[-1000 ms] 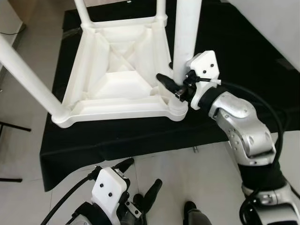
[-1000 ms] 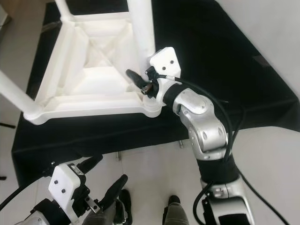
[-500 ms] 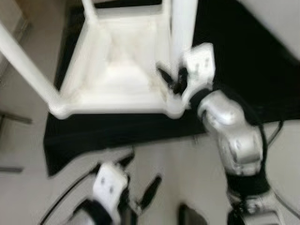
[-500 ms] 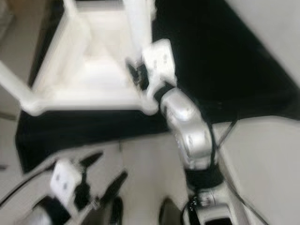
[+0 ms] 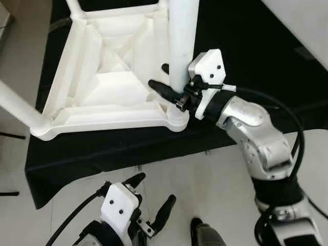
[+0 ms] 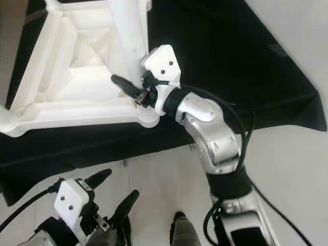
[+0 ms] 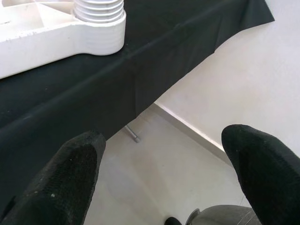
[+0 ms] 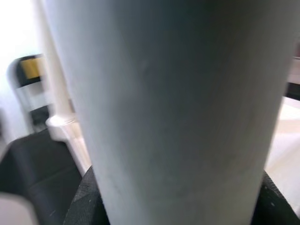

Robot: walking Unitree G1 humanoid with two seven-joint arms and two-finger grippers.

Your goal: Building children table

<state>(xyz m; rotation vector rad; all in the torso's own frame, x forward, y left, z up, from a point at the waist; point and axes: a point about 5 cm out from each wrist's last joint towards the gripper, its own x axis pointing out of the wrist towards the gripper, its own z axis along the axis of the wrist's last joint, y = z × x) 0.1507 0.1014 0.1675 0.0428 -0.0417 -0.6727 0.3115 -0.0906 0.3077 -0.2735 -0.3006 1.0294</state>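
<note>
The upturned plastic children's table (image 5: 110,77) and its round plastic legs (image 5: 182,41) are plain white, and it lies on a plain black cloth (image 5: 246,46) over a pale grey-white floor (image 5: 215,184). The silver-armed right gripper (image 5: 165,84) and the left gripper (image 5: 152,199) have black fingers and white housings with small dark dots.
</note>
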